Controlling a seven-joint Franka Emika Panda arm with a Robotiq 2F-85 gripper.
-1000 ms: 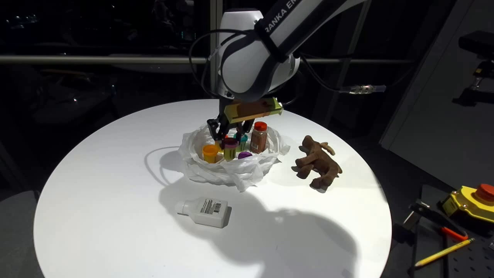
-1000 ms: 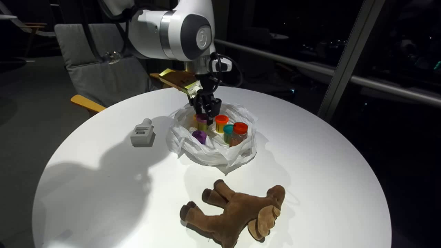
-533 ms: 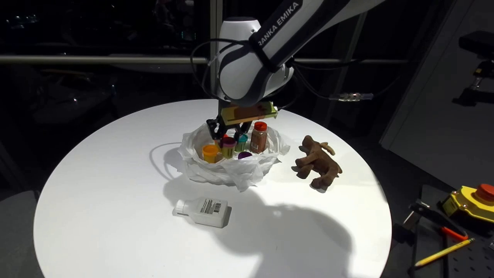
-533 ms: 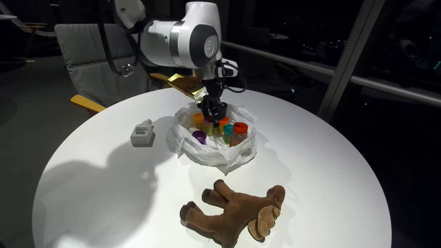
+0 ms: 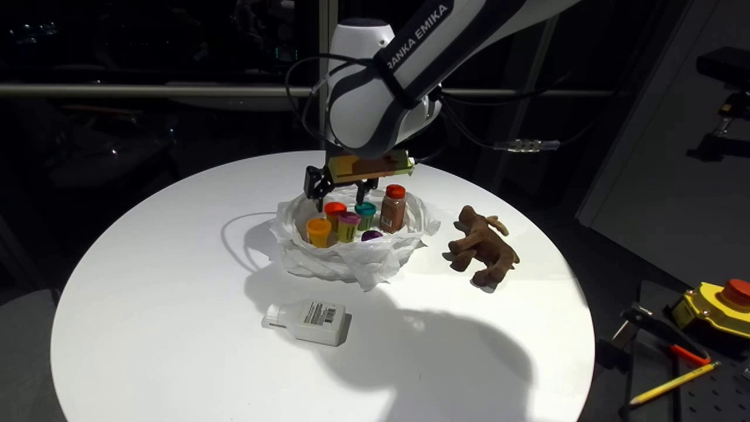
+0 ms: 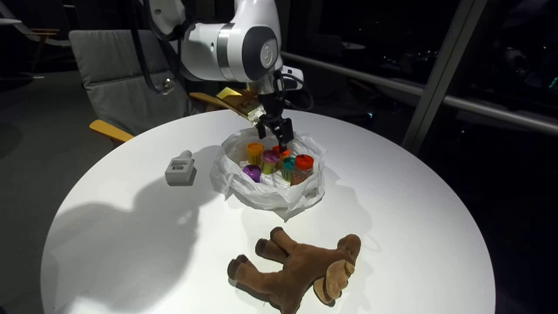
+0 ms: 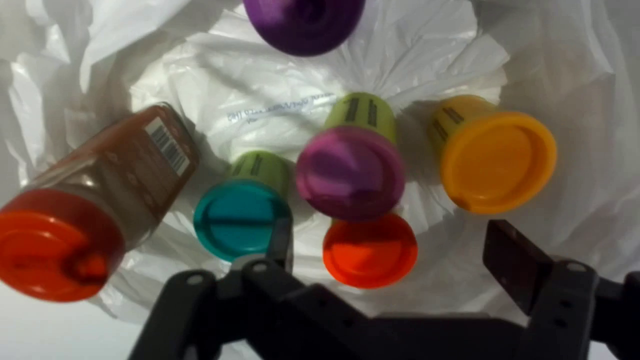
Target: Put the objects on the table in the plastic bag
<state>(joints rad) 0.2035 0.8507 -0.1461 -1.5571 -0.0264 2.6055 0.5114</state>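
Round white surface [image 5: 187, 357], bearing wrinkled translucent plastic bag [image 5: 319, 266] containing multicoloured plastic pots [image 7: 350, 172]; white plastic bottle [image 5: 319, 322] and brown plush animal [image 6: 305, 264] outside; black fingers [image 7: 517, 265], parted, empty, best lifted straight up before traversing.

Exterior views: round white counter [image 5: 176, 351] strongly lit, almost blown out in patches. In an exterior view, broad soft-edged grey shadow [image 5: 463, 357] running from mid-frame to the bottom edge; white plastic bottle with barcode label [image 5: 316, 321] shaded along its right side. Nearly black window glass [image 6: 370, 35], upper right of an exterior view, speckled with tiny glints. Wrist view: dimmer; print on thin white plastic bag [image 7: 435, 35] blurred past reading. Glare on round red plastic cap [image 7: 45, 250], left. Dark band across round teal plastic lid [image 7: 240, 205]. Black tool [image 7: 397, 255] along bottom edge, near silhouette.
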